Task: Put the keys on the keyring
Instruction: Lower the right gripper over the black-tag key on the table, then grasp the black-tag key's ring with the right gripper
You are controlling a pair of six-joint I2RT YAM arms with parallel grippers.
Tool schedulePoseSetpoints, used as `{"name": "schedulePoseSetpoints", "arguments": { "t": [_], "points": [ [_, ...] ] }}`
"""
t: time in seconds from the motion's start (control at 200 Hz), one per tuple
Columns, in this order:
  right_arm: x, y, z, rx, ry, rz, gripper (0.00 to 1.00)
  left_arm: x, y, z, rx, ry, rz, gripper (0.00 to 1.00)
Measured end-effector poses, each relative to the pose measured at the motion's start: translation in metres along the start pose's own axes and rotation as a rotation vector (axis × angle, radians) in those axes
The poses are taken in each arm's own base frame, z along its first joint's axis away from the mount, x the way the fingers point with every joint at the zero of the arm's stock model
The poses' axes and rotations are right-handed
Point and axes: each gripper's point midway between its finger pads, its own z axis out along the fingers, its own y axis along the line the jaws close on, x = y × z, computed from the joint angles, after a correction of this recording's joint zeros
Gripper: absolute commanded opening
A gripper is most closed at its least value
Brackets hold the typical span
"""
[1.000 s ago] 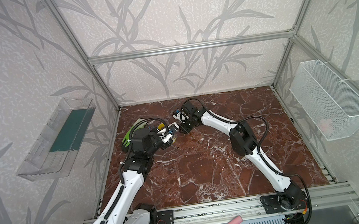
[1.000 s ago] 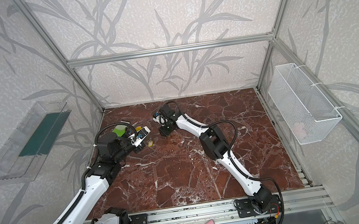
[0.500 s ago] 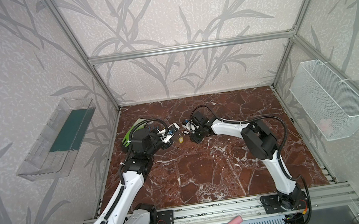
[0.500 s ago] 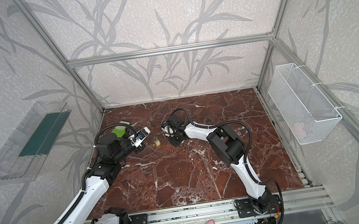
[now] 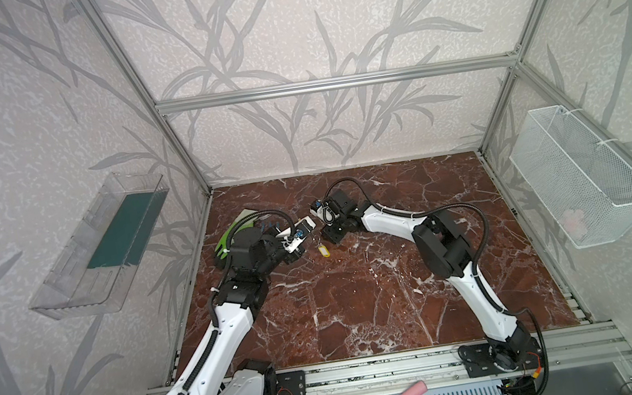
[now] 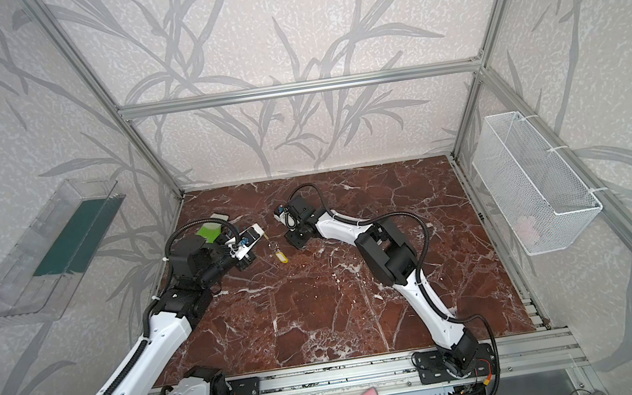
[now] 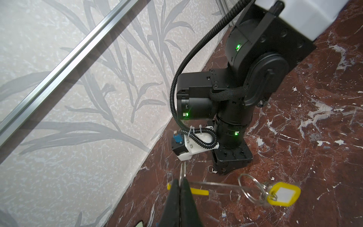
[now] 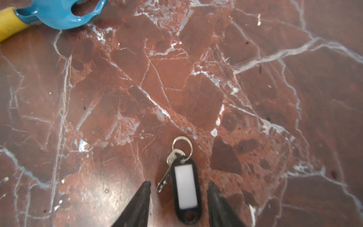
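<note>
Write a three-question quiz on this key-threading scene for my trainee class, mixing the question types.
1. True or false: the left jaws are shut on the keyring.
2. The key lying between the open right jaws has a fob of which colour? A black, B yellow, C blue.
3. Fill in: the yellow-tagged key hangs on the ____.
Key: 1 true; 2 A; 3 keyring.

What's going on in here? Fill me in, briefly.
The left gripper is shut on the thin grey keyring loop with a yellow segment, and the key with the yellow plastic tag appears to hang on it. The right gripper is open, its jaws either side of the small metal key with a black plastic fob, which lies on the red marble table, not yet gripped.
</note>
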Motion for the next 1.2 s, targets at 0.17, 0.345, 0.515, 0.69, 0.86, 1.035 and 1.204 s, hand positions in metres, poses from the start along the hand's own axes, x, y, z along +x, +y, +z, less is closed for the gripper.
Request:
{"name": "schedulePoseSetpoints", "arguments": {
  "t": [0.17, 0.345, 0.515, 0.69, 0.86, 1.035, 1.204],
  "points": [
    [-0.001, 0.002, 0.006, -0.009, 0.021, 0.015, 0.47, 0.000, 0.000, 0.000, 0.000, 0.000, 0.000, 0.00],
    [-0.007, 0.002, 0.011, 0.014, 0.040, 0.022, 0.36, 0.000, 0.000, 0.000, 0.000, -0.001, -0.001, 0.00],
    [-0.004, 0.006, 0.012, 0.029, 0.064, 0.017, 0.29, -0.001, -0.001, 0.000, 0.005, -0.005, -0.005, 0.00],
    [-0.003, 0.009, 0.013, 0.034, 0.072, -0.004, 0.22, -0.001, -0.001, 0.000, 0.006, -0.006, -0.008, 0.00],
    [0.000, 0.010, 0.012, 0.034, 0.076, -0.015, 0.17, -0.001, -0.001, 0.000, 0.005, -0.005, -0.008, 0.00],
    [0.011, 0.013, 0.004, 0.031, 0.100, -0.039, 0.16, -0.001, -0.001, 0.000, 0.005, -0.005, -0.008, 0.00],
    [0.032, 0.019, -0.011, 0.021, 0.142, -0.058, 0.16, -0.001, -0.001, 0.000, 0.005, -0.006, -0.008, 0.00]
  ]
}}
